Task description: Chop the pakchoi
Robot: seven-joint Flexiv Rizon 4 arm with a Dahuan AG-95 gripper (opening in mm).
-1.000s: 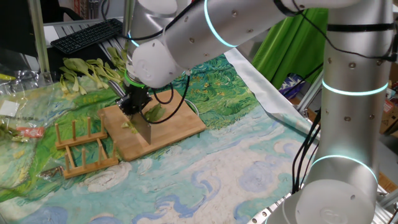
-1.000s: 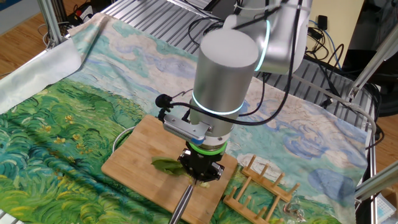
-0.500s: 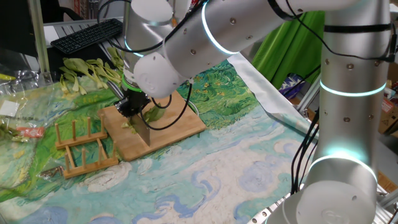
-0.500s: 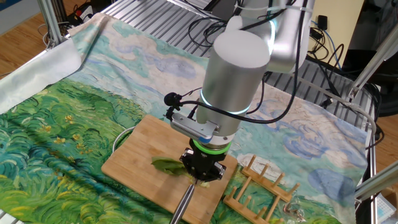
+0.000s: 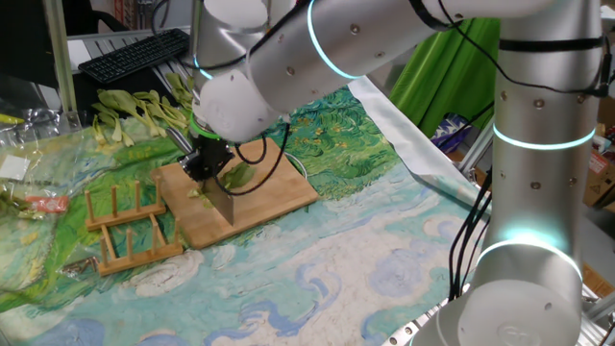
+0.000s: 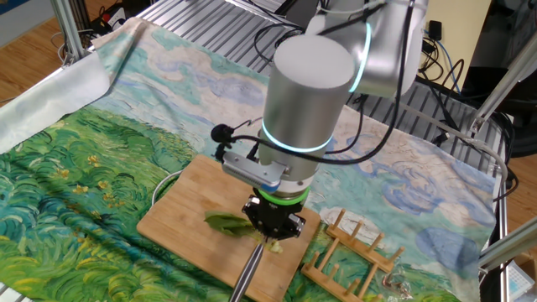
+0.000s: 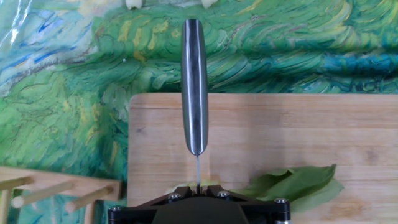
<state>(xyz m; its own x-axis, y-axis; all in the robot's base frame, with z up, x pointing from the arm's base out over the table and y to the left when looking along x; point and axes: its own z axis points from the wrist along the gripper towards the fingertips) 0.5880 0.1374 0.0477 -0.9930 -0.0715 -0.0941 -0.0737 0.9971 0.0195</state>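
A pakchoi lies on the wooden cutting board (image 5: 279,192), its dark green leaf (image 7: 292,183) just right of the blade. The same leaf (image 6: 226,223) shows left of the hand in the other fixed view, and pale stem bits (image 5: 197,192) lie beside the blade. My gripper (image 7: 198,190) is shut on a knife, whose thin blade runs edge-on into the jaws. Its dark handle (image 7: 194,87) points away over the board's edge. The blade (image 5: 219,204) stands upright on the board under the gripper (image 5: 207,163). The stem end under the hand is hidden.
A wooden peg rack (image 5: 120,226) stands just beside the board, also in the hand view as the rack (image 7: 37,190). A heap of whole pakchoi stalks (image 5: 144,111) and a keyboard (image 5: 135,53) lie behind. A painted cloth (image 6: 75,168) covers the table.
The arm's upper links swayed slightly sideways and back. The knife, the gripper and the leaf stay at the same spot on the board.
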